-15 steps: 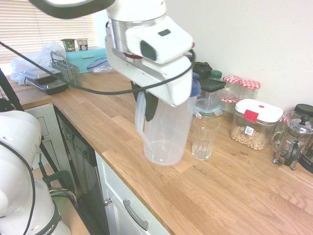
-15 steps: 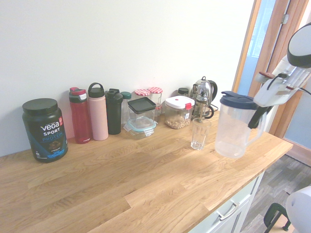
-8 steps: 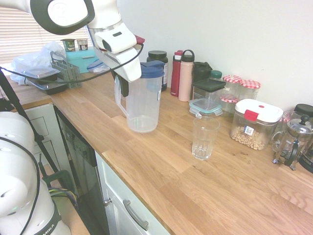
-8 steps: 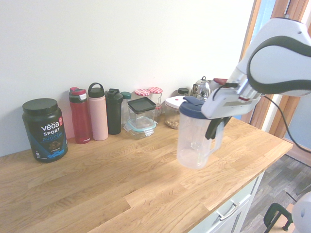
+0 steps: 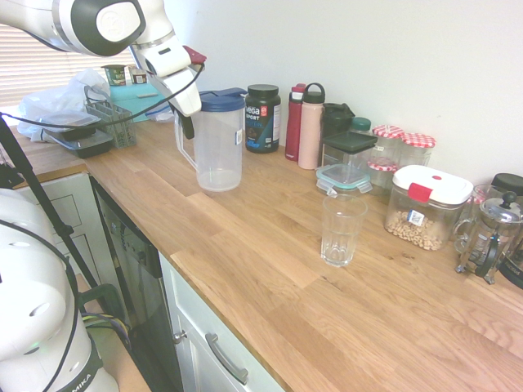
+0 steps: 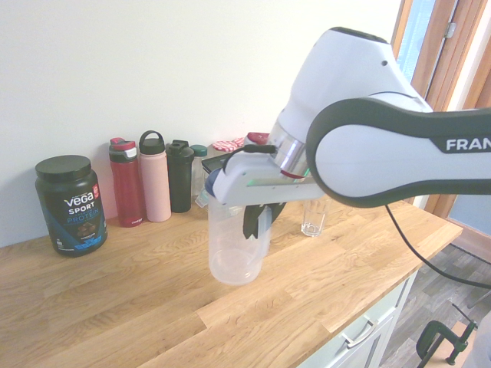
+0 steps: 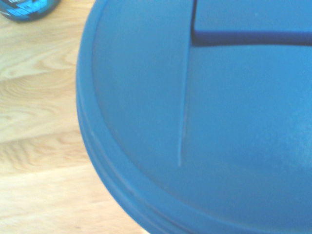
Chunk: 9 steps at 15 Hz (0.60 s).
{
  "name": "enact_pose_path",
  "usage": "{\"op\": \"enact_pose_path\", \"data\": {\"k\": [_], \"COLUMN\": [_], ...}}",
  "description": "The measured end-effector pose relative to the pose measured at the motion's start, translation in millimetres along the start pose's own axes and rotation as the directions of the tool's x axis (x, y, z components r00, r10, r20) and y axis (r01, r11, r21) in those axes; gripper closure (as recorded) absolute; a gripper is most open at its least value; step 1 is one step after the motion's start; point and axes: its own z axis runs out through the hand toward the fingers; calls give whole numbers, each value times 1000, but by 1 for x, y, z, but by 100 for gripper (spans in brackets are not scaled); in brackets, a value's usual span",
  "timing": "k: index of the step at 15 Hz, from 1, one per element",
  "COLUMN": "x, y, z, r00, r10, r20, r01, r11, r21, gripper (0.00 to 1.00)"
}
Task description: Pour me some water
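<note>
Pitcher (image 5: pixel 219 151): upright, blue lid (image 5: pixel 222 100) on, near tub (image 5: pixel 262 122)
End effector (image 5: pixel 188 131): closed on pitcher's handle
Glass (image 5: pixel 337 237): on bench (image 5: pixel 270 310), well apart from pitcher

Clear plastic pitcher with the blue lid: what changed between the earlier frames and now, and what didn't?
The clear plastic pitcher with the blue lid moved along the wooden counter, away from the clear drinking glass and toward the black protein tub. The robot's hand moved with it, shut on its handle throughout. The glass and tub stayed put.
</note>
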Motion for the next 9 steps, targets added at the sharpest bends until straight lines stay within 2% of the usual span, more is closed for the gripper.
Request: {"op": "enact_pose_path", "data": {"k": [3,8,9], "x": [-4,-9,-11], "y": [-11,-24,-24], "z": [18,57,65], "r00": [1000,1000,1000], "r10": [10,12,8], "r20": [-28,-13,-8], "r01": [-10,-12,-8], "r11": [1000,1000,1000], "r21": [6,22,20], "gripper": [100,100,0]}}
